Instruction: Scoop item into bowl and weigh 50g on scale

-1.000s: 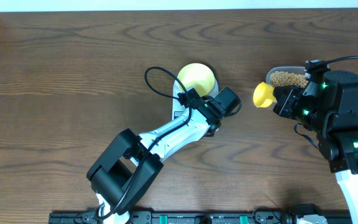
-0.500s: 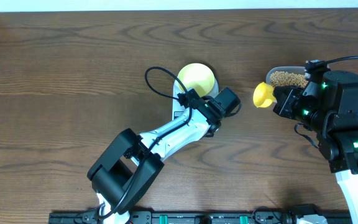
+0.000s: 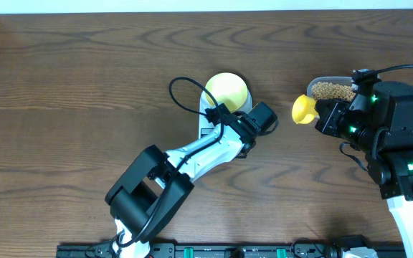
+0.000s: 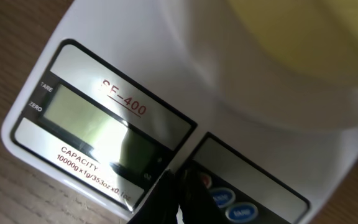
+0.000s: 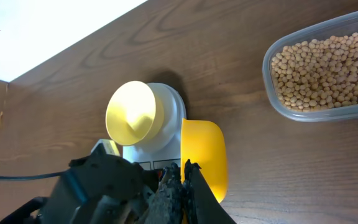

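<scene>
Pressing a button on the scale (image 4: 135, 56) looks to us like the step in hand: our left pincer (image 4: 179, 177), fingers together, points at the buttons (image 4: 221, 198) low in the left wrist view. We should push straight down and lightly, sparing the bowl (image 3: 226, 89) on the platform. Our right pincer (image 5: 182, 171) is clamped on the yellow scoop (image 5: 204, 149); the beans (image 5: 325, 65) wait in the clear tub (image 5: 277, 102), upper right.

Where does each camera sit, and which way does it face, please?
Overhead: above the table, looking straight down; left arm and right arm show.
Left wrist: close above the scale and its display; left gripper shut by its buttons.
Right wrist: faces bowl and bean tub; right gripper shut on scoop.
Shared: all three show the bowl on the scale.
</scene>
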Controlling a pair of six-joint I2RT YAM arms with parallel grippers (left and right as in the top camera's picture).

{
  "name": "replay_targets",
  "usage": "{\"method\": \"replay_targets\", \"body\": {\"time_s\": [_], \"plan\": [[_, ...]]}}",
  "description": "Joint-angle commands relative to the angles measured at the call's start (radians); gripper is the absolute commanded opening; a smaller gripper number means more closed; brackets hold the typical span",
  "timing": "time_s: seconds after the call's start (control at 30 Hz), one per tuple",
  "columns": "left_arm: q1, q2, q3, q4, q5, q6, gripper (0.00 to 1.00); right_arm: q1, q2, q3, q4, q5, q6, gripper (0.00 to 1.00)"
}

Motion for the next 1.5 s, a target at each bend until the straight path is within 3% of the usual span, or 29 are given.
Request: {"method": "replay_targets", "body": {"time_s": [0.0,1.47], "plan": [[0.000,0.016,-0.007,0.000,-0.022,-0.005,0.07,-0.007,0.001,0.016,-0.001,0.003,-0.021,0.01],[0.000,0.047,-0.007,0.016,-0.021,-0.005,0.07,-0.007,0.001,0.016,0.000,0.000,-0.021,0.01]]}}
